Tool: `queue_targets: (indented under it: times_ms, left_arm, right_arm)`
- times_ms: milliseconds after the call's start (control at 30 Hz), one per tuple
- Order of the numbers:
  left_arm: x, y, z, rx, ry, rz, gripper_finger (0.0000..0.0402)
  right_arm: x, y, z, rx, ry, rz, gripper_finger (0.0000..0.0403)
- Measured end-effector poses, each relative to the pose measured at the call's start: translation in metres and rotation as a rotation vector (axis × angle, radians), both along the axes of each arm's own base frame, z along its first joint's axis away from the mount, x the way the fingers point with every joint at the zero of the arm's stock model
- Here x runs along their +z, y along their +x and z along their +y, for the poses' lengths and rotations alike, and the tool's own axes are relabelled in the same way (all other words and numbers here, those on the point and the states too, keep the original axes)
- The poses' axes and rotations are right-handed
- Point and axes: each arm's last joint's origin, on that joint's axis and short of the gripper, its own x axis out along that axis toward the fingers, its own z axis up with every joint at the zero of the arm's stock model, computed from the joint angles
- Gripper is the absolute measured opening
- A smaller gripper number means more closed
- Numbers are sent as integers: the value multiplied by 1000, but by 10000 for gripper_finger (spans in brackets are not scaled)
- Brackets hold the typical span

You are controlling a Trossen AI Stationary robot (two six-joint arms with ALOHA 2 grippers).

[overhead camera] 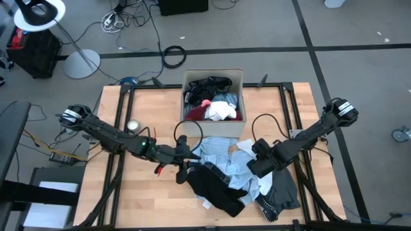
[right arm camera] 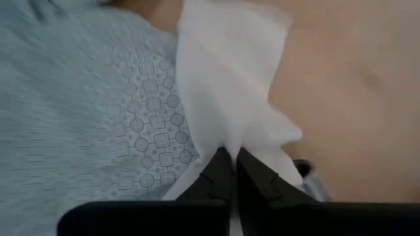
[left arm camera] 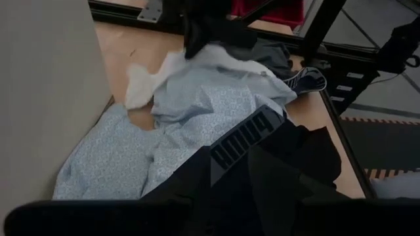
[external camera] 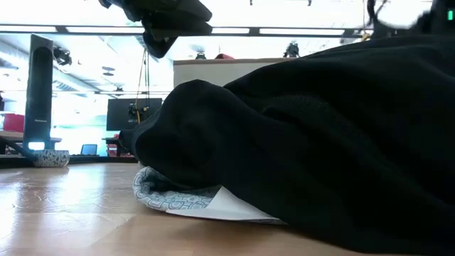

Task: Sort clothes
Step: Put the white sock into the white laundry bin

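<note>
A pile of clothes lies on the wooden table [overhead camera: 141, 199]: a light blue patterned garment [overhead camera: 221, 154], a black garment [overhead camera: 215, 186], a grey piece [overhead camera: 282, 192] and a white cloth [overhead camera: 246, 146]. My left gripper [overhead camera: 187, 156] is at the pile's left edge, above the black garment with dark lettering [left arm camera: 246, 137] on a grey waistband. My right gripper [right arm camera: 230, 160] is shut on the white cloth [right arm camera: 226, 78] at the pile's right side; it also shows in the high view [overhead camera: 255, 159]. In the low view the black garment [external camera: 320, 142] lies over a patterned piece [external camera: 170, 195]. My right gripper pinches a fold or edge of the white cloth [right arm camera: 230, 141] between its two fingertips. The rest of the cloth runs on ahead of the fingers over the light blue garment [right arm camera: 79, 98] and the table. One layer or several, I cannot tell.
A beige cardboard box [overhead camera: 213, 76] stands at the table's far middle, holding black, white and red clothes. A small round object [overhead camera: 133, 126] lies on the table left of the box. Black frame rails [overhead camera: 122, 109] run along the table's sides.
</note>
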Motion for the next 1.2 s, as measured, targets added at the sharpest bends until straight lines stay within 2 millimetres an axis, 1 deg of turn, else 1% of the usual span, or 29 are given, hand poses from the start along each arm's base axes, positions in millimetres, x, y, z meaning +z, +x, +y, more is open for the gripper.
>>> queue_targets:
  times_ms: [133, 367, 467, 533, 600, 733, 1000, 1200]
  left_arm:
    - [0, 0, 2, 8, 3, 4, 108]
    - [-3, 1, 7, 26, 17, 32, 108]
    - [-3, 1, 8, 29, 23, 32, 108]
    - [-3, 1, 8, 31, 24, 33, 108]
    - [-3, 1, 8, 27, 34, 32, 108]
    - [-4, 1, 8, 24, 41, 35, 108]
    - [-4, 1, 8, 23, 44, 36, 108]
    - [-4, 1, 8, 23, 43, 36, 108]
  right_arm:
    - [37, 3, 3, 12, -85, 5, 8]
    - [99, 11, 1, 82, -208, -70, 6]
    - [118, 17, -3, 118, -225, -111, 9]
    - [126, 21, -4, 137, -222, -138, 12]
    - [130, 24, -5, 164, -223, -156, 16]
    - [130, 30, -7, 206, -233, -175, 24]
    - [123, 35, -12, 207, -244, -173, 27]
    - [124, 39, -13, 212, -239, -195, 24]
